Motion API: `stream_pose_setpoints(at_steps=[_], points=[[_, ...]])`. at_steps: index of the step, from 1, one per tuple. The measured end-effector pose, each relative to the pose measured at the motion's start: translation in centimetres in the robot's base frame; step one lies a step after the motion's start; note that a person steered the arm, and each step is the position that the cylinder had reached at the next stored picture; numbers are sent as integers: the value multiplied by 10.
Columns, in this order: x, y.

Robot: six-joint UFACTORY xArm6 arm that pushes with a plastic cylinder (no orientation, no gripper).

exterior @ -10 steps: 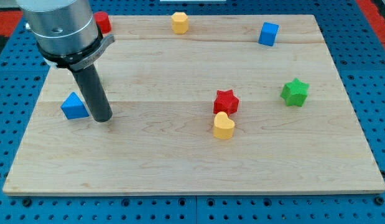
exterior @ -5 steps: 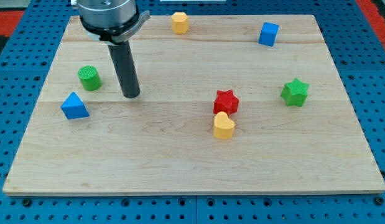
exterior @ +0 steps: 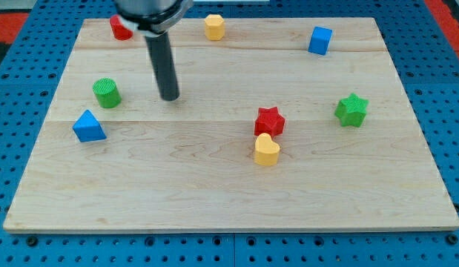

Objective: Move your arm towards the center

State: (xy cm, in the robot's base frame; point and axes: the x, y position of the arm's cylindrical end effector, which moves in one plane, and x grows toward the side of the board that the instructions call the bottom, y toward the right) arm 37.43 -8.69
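Observation:
My tip [exterior: 170, 96] rests on the wooden board [exterior: 214, 193], left of its middle. It stands to the right of the green cylinder [exterior: 107, 93] and up and right of the blue triangle [exterior: 89, 126], touching neither. The red star [exterior: 270, 121] and the yellow heart [exterior: 266, 150] lie close together to the tip's right, near the board's middle. A red block [exterior: 120, 28] sits at the top left, behind the rod.
A yellow block [exterior: 214, 27] lies at the board's top edge, a blue cube [exterior: 319, 40] at the top right, and a green star [exterior: 351, 110] at the right. Blue pegboard surrounds the board.
My tip has moved right and up the view, away from the blue triangle. The green cylinder and the red block have come out from behind the arm. No block has moved.

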Motion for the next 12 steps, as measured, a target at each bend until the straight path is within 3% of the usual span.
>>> stream_pose_setpoints(at_steps=[9,12], points=[[10,46],[42,96]])
